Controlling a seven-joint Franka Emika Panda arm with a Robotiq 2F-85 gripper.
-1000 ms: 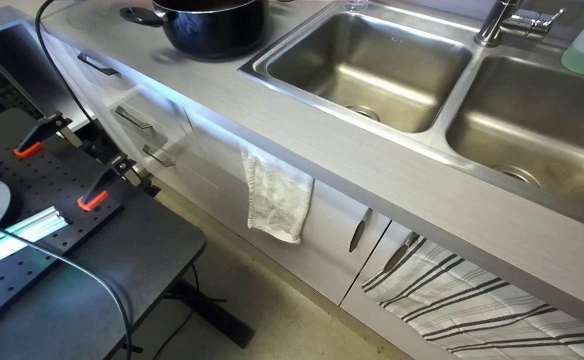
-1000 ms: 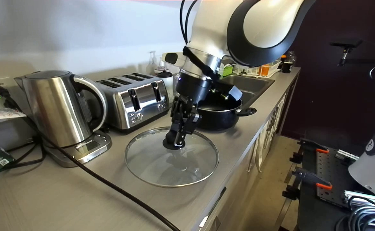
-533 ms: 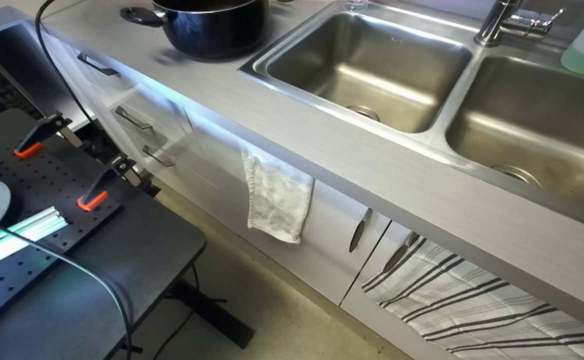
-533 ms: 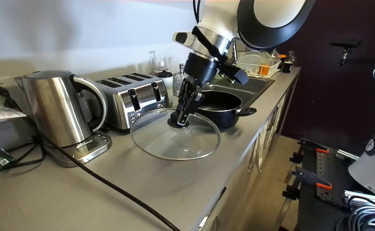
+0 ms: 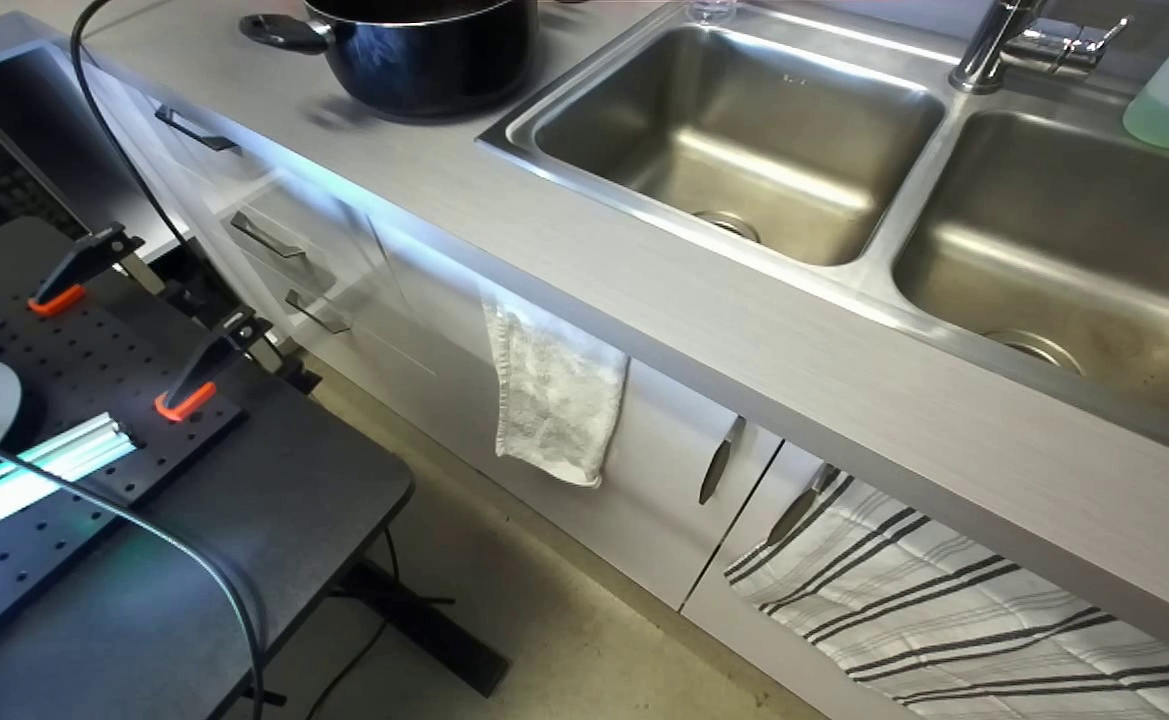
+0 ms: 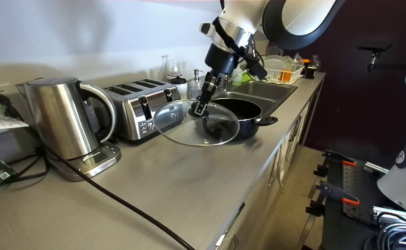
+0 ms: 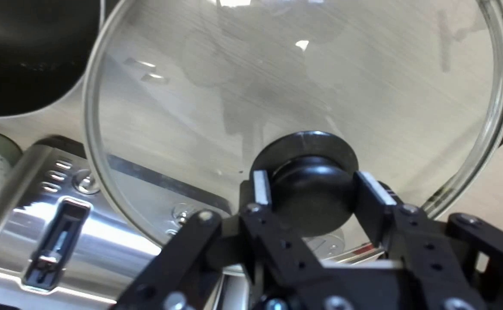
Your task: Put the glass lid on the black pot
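Above the grey counter (image 6: 175, 177), beside the toaster (image 6: 156, 104), the glass lid (image 6: 189, 128) has just come clear of the surface, so the pick-up looks done and the carry to the black pot (image 6: 248, 126) seems to be the step in hand. The gripper (image 7: 318, 187) grasps the lid by its round black knob (image 7: 313, 209), one jaw on each side. In an exterior view the lid's right edge hides part of the pot, yet the wrist view shows the two side by side with their rims barely meeting, so the lid is not over the pot's mouth; it should need to travel on, farther and to the right, before it is lowered. It seems tipped, its near edge low, and probably wants levelling first. A second ago the lid lay on or close to the counter, and half a second ago it was up but lower; now it is higher, farther off and closer to the pot. The clasp on the knob looks the same, and the pot has not moved: in both exterior views it stands on the counter just beside the sink (image 5: 924, 172), as yet uncovered.
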